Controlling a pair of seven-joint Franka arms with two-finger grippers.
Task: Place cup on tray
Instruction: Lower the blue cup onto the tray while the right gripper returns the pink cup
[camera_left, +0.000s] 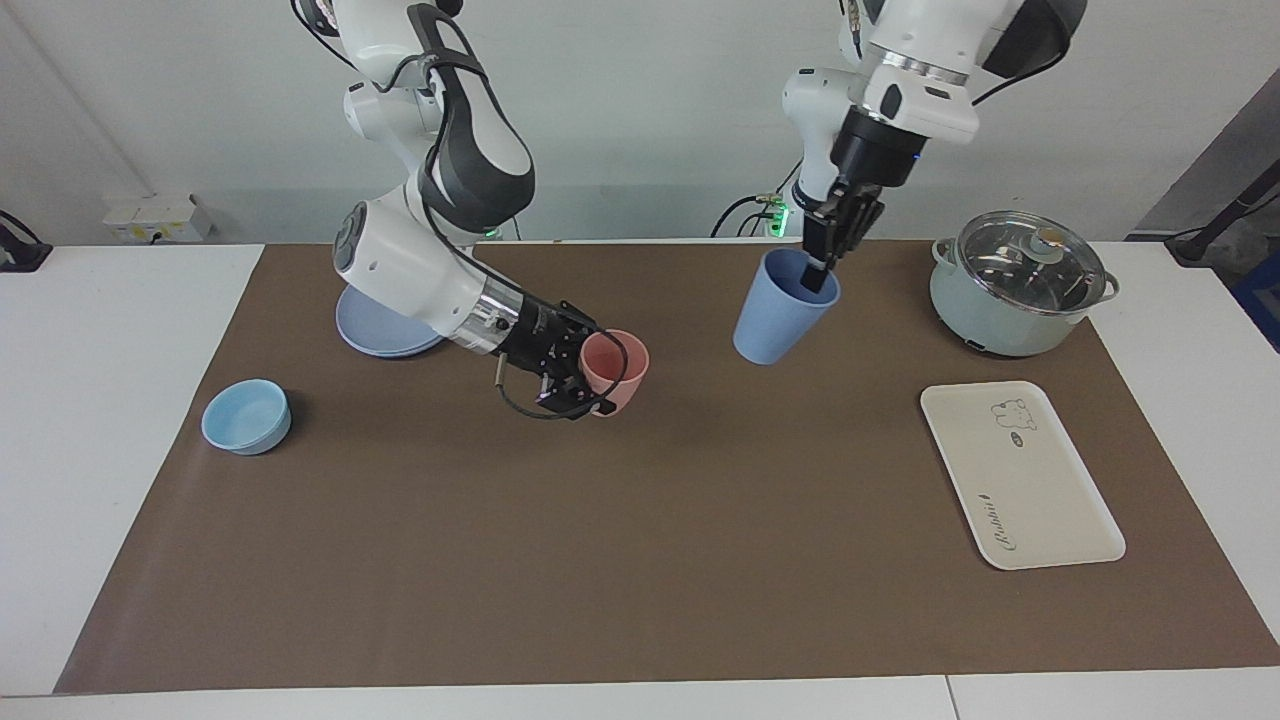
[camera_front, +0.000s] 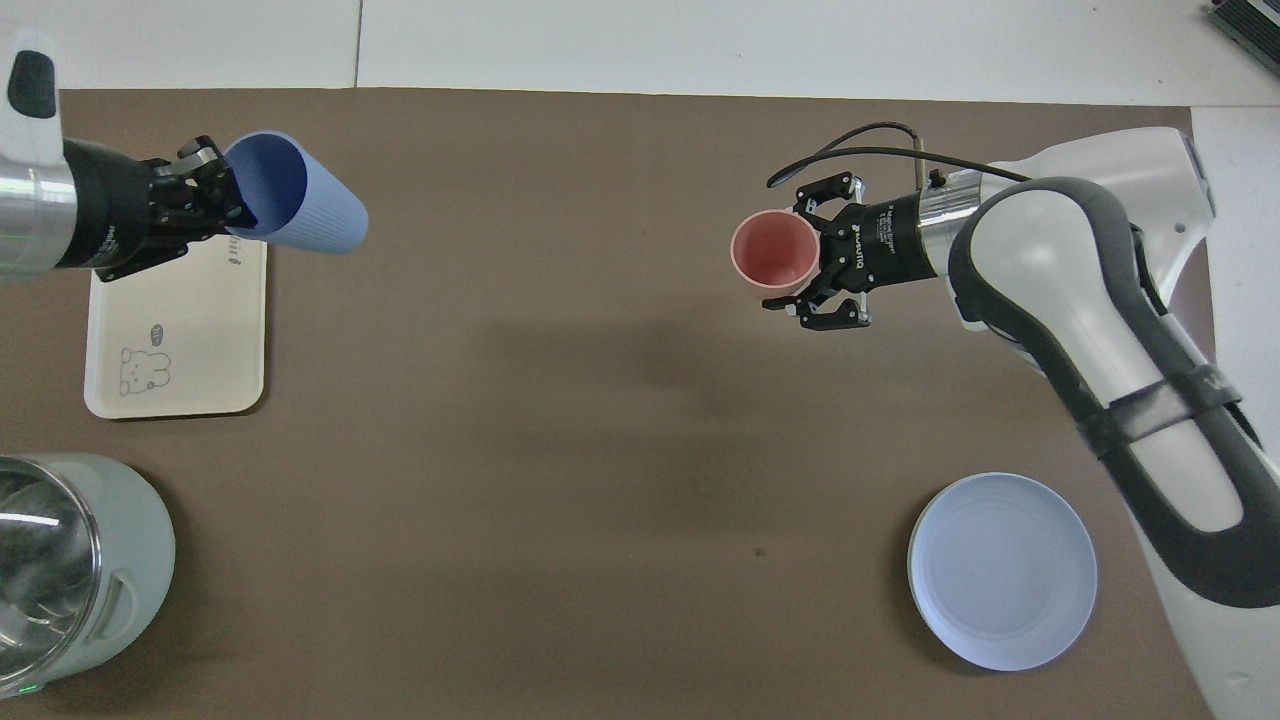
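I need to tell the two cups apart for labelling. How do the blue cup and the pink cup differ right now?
The blue cup hangs tilted in the air from the left gripper; the pink cup is in the right gripper, well above the mat. Blue is pinched at its rim, pink at its side. Both are handleless tumblers.

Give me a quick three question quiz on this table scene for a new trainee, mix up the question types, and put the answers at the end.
1. True or false: the blue cup already stands on the tray.
2. Multiple choice: the right gripper is shut on which thing? A) the light-blue bowl B) the pink cup C) the round plate
3. Fill in: the pot with the glass lid stands nearer to the robots than the ____.

Key
1. False. The left gripper holds the blue cup by its rim, tilted, up in the air over the brown mat.
2. B, the pink cup.
3. The tray.
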